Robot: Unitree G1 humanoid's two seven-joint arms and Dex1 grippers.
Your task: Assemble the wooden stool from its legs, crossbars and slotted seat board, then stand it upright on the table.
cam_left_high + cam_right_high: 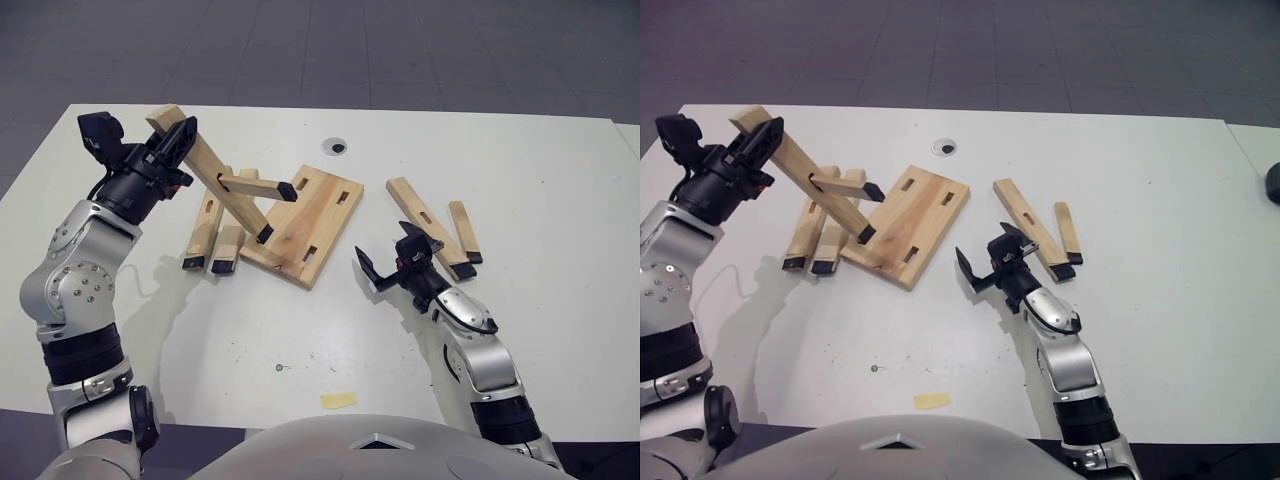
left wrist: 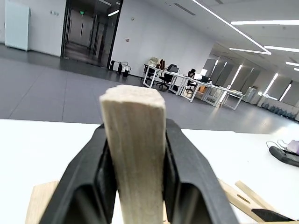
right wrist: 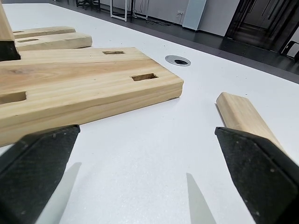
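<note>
Left eye view gives the whole layout around the slotted seat board point(image 1: 305, 222), which lies flat on the white table point(image 1: 540, 180); the left gripper point(image 1: 178, 138) is clamped on the upper end of a tilted leg point(image 1: 215, 175), raised to the left of the seat board; that leg slants down so its black-capped foot meets the board's left part, and a crossbar point(image 1: 258, 186) juts from its middle above the board; two loose legs point(image 1: 207, 228) lie side by side just left of the seat board; right of it lie a slotted leg point(image 1: 428, 225) and, beside that, a short bar point(image 1: 464, 232); the right gripper point(image 1: 392, 262) sits low between the seat board and the slotted leg, spread wide and holding nothing; a round grommet point(image 1: 335, 146) lies beyond the board, a scrap of yellow tape point(image 1: 338, 400) on the robot's side of it; left wrist view adds the grip itself, black fingers point(image 2: 84, 182) pressing both faces of the leg's end; right wrist view adds the board's slots close up, seen between the wide-apart fingers point(image 3: 39, 168)
</note>
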